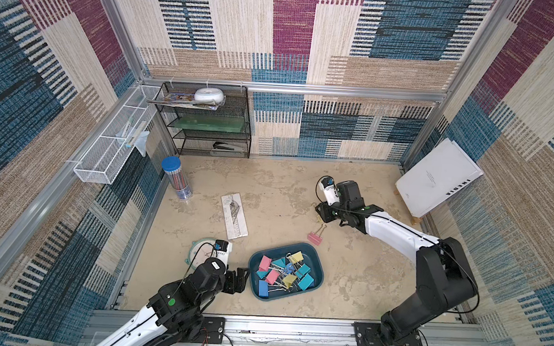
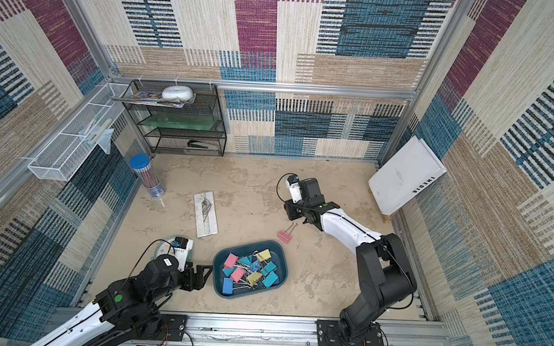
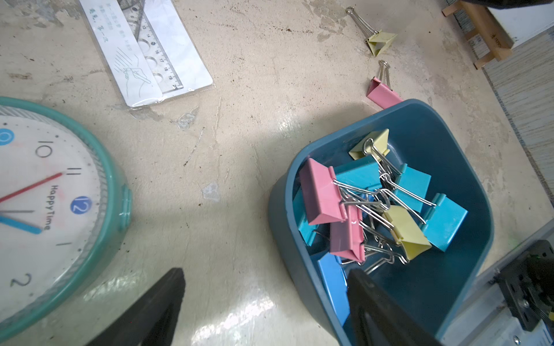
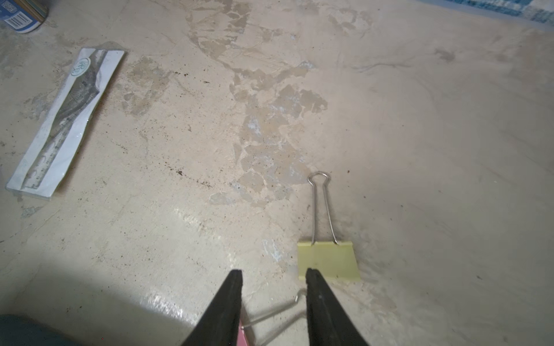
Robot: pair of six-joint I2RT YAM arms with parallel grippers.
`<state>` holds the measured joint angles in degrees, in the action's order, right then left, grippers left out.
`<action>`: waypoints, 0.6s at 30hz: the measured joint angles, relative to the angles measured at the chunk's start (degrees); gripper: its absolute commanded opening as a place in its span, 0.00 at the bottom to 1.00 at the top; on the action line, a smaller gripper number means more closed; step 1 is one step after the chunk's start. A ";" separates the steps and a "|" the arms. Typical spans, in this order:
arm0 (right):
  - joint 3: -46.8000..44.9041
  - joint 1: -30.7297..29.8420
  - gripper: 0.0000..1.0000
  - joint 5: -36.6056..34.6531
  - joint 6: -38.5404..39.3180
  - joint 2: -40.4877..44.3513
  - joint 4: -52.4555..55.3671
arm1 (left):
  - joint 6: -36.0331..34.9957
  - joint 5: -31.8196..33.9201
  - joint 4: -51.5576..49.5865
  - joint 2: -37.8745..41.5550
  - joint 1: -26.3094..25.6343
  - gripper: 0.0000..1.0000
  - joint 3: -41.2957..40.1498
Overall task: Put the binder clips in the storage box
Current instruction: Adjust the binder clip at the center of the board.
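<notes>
The storage box (image 1: 298,247) is a dark teal tray near the table's front. It holds several binder clips (image 1: 282,271) in pink, yellow, teal and blue. A pink binder clip (image 1: 314,238) lies on the table just behind the box. My right gripper (image 1: 324,218) hovers over its wire handles. In the right wrist view the right gripper (image 4: 274,271) is open, with those handles on the table beneath the gap. A yellow binder clip (image 4: 328,260) lies just past one fingertip. My left gripper (image 1: 240,279) is open at the box's left end, holding nothing.
A teal-rimmed clock (image 3: 54,194) lies left of the box, under my left wrist. A packaged ruler (image 1: 234,216) and a pencil tube (image 1: 176,180) sit further back. A black mesh rack (image 1: 205,122), a white wire basket (image 1: 114,145) and a white book (image 1: 435,178) line the walls.
</notes>
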<state>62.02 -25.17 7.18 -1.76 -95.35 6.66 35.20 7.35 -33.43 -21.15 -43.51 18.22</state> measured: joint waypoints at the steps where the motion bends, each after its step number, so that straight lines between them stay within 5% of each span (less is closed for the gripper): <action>1: 1.66 0.02 0.33 1.07 0.17 -2.10 0.15 | 0.00 -0.02 0.00 -0.04 0.00 0.89 0.00; 7: 6.27 0.09 0.12 4.42 0.37 -11.28 1.70 | 0.04 0.04 -0.02 -0.04 0.00 0.89 0.00; 18: 13.90 0.17 0.08 1.81 1.25 -20.50 5.81 | 0.22 0.17 -0.02 -0.04 0.00 0.89 0.00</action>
<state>75.92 -24.99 8.99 -0.51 -115.85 12.47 35.42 7.53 -33.45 -21.19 -43.51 18.22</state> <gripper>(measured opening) 0.088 0.889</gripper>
